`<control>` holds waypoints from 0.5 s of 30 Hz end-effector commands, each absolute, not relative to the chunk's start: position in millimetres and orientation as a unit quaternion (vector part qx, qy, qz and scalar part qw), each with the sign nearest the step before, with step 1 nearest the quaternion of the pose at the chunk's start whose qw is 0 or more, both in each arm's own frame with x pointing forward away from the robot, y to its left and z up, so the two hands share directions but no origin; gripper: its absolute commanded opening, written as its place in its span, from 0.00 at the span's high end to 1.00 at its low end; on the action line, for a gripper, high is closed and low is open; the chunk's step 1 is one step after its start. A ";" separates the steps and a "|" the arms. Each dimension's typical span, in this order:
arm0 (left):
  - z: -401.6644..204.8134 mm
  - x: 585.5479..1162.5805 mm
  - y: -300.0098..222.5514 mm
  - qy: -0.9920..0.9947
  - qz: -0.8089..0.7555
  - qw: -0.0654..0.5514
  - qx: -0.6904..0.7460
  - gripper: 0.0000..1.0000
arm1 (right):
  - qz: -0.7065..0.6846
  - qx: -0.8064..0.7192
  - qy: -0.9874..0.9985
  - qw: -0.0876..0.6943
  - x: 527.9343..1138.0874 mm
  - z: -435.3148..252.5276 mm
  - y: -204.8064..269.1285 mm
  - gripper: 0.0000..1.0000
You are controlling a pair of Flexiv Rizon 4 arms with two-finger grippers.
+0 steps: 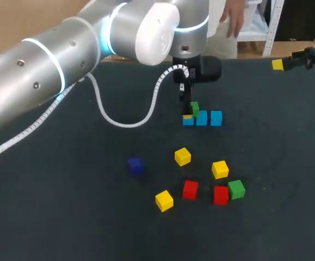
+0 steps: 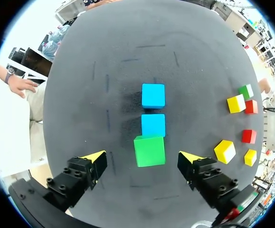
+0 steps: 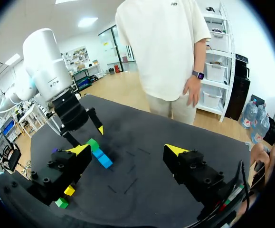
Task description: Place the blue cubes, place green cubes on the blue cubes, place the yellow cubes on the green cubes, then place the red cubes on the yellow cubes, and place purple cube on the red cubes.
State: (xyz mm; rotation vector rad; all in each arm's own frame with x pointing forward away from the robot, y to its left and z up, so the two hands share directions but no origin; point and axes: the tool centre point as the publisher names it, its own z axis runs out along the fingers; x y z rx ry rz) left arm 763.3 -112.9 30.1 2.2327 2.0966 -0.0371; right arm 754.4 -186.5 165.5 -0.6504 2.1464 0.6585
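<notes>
Three blue cubes lie in a row mid-table. A green cube rests on the end one nearest my left arm, so only two blue cubes show ahead of it in the left wrist view. My left gripper hangs open over the green cube, with the fingers clear of its sides. Toward the front lie three yellow cubes, two red cubes, another green cube and a purple cube. My right gripper is open and empty at the far right edge.
The loose cubes cluster at the front middle of the dark table. My left arm crosses in from the back left, with its white cable trailing over the table. A person stands beyond the far edge and touches nothing.
</notes>
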 end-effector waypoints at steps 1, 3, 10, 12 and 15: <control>42.2 749.9 -106.7 0.686 0.005 0.055 0.725 0.00 | 0.261 -0.257 0.844 0.392 754.8 164.8 -186.9 0.00; 51.7 743.1 -102.5 0.688 0.015 0.063 0.722 0.00 | 0.261 -0.257 0.844 0.392 754.8 164.8 -186.9 0.00; 84.6 711.9 -78.5 0.685 0.009 0.102 0.721 0.00 | 0.261 -0.257 0.844 0.392 754.8 164.8 -186.9 0.00; 91.7 702.5 -67.3 0.695 0.015 0.107 0.711 0.00 | 0.261 -0.257 0.844 0.392 754.8 164.8 -186.9 0.00; 99.8 689.7 -48.4 0.710 0.028 0.109 0.695 0.00 | 0.261 -0.257 0.844 0.392 754.8 164.8 -186.9 0.00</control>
